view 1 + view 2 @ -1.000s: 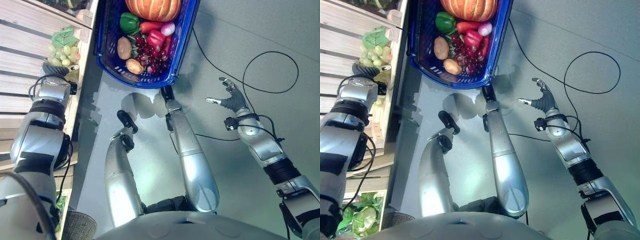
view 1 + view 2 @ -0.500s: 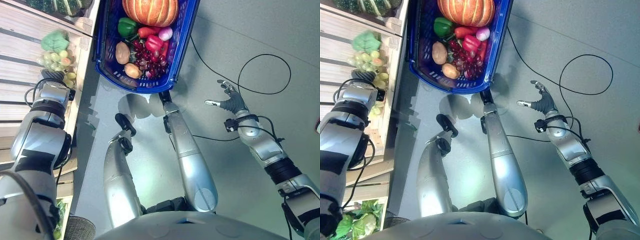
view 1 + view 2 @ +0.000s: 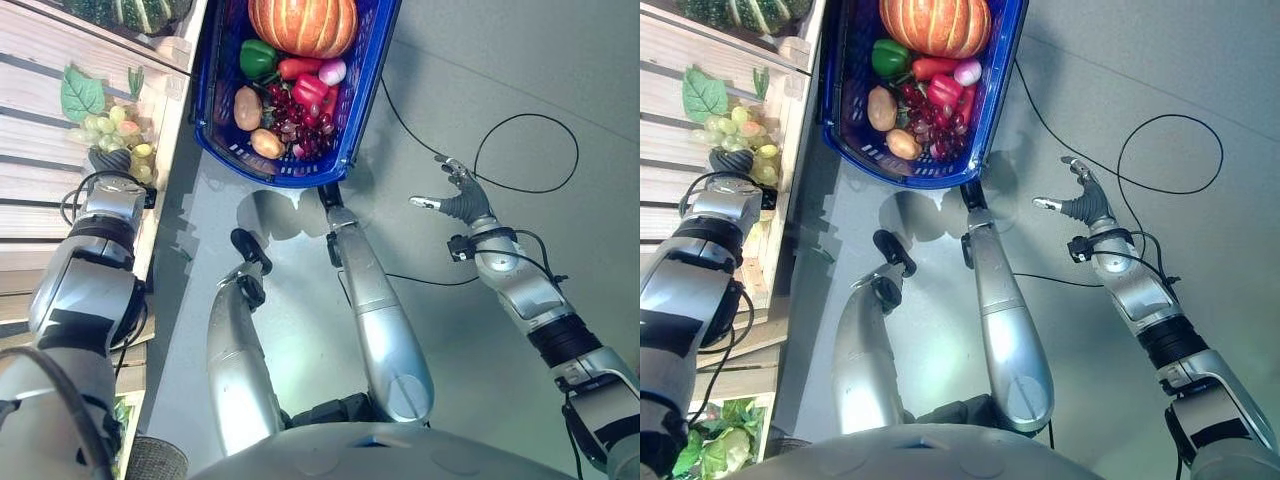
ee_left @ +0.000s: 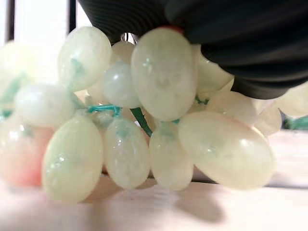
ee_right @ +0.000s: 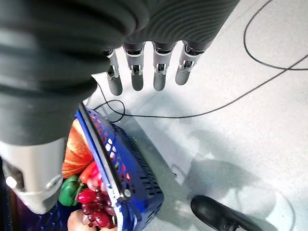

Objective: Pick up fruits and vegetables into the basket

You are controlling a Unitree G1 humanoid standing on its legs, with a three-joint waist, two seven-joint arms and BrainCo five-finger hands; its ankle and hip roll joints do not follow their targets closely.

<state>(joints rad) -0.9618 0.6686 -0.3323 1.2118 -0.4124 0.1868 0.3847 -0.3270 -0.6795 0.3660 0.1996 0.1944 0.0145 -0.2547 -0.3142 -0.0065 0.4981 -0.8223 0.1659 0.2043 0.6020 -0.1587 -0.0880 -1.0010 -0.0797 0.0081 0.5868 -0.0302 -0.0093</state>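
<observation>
Left hand (image 3: 108, 160) is reaching one green grape bunch (image 3: 108, 130) on the wooden shelf (image 3: 40, 100), grip unclear; right hand (image 3: 455, 195) is hanging open over grey floor (image 3: 500, 80), one blue basket (image 3: 365, 90) near.

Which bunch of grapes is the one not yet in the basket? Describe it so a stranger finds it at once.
Start at the slatted wooden shelf to the left of the blue basket. By its edge, at the left hand, lies the green grape bunch with a green leaf. It is pale green with one pinkish grape, unlike the dark red grapes inside the basket.
</observation>
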